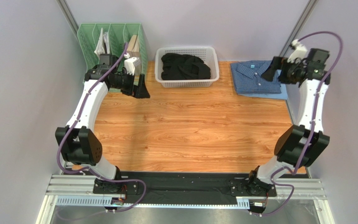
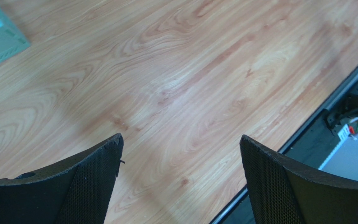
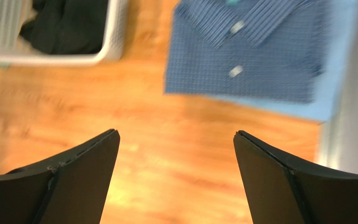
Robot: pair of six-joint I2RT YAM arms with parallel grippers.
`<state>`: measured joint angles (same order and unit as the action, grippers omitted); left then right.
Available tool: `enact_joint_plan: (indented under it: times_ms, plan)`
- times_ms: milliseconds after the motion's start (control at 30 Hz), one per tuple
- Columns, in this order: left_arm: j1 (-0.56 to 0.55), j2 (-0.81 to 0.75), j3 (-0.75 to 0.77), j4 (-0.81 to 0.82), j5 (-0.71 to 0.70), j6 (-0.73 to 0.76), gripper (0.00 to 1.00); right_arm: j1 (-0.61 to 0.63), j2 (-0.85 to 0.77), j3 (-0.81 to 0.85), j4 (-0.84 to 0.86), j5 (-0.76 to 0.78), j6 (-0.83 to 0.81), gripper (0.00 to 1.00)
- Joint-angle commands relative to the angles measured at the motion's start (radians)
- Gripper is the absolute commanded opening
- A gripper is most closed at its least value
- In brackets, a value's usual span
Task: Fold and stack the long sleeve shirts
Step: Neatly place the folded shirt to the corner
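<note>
- Dark blue shirt [image 1: 254, 77] is stacked folded on light blue shirt [image 1: 282, 95].
- Dark clothing [image 1: 185, 66] is seen unfolded in basket [image 1: 185, 84].
- Left claw [image 2: 181, 144] and right claw [image 3: 176, 137] are opened, empty.

Wood-grain table [image 1: 190, 126], plain pale lilac walls [image 1: 22, 70].

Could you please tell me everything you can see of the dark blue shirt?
The dark blue shirt is finely checked cloth with a collar and white buttons. It is folded into a neat rectangle, lying flat, collar up, at the table's far right corner. It rests on a light blue shirt, whose edge shows along its right and near sides. The open right gripper hangs near it, empty.
</note>
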<state>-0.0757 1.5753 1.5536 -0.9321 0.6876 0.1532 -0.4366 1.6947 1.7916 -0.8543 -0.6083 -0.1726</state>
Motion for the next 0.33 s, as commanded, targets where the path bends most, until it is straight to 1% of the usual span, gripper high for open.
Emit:
enact_joint_plan:
  times_ms: [0, 33, 67, 100, 167, 200, 300]
  plan:
    - [0.010, -0.015, -0.035, -0.019, -0.075, -0.001, 0.99, 0.140, -0.105, -0.271, -0.078, -0.015, -0.013, 1.00]
    - [0.008, -0.020, -0.076, -0.014, -0.091, 0.008, 0.99, 0.166, -0.128, -0.312, -0.074, -0.001, -0.018, 1.00]
    - [0.008, -0.030, -0.099, -0.007, -0.097, 0.009, 0.99, 0.192, -0.168, -0.399, -0.065, 0.022, -0.019, 1.00]
    - [0.008, -0.037, -0.124, -0.001, -0.106, 0.011, 0.99, 0.243, -0.185, -0.441, -0.039, 0.030, -0.021, 1.00]
    - [0.008, -0.060, -0.203, 0.028, -0.141, 0.023, 0.99, 0.295, -0.226, -0.544, -0.014, 0.074, -0.019, 1.00]
    - [0.008, -0.067, -0.225, 0.032, -0.151, 0.031, 0.99, 0.343, -0.237, -0.569, 0.010, 0.087, -0.018, 1.00]
    - [0.008, -0.113, -0.288, 0.052, -0.190, 0.051, 0.99, 0.419, -0.274, -0.636, 0.044, 0.146, -0.019, 1.00]
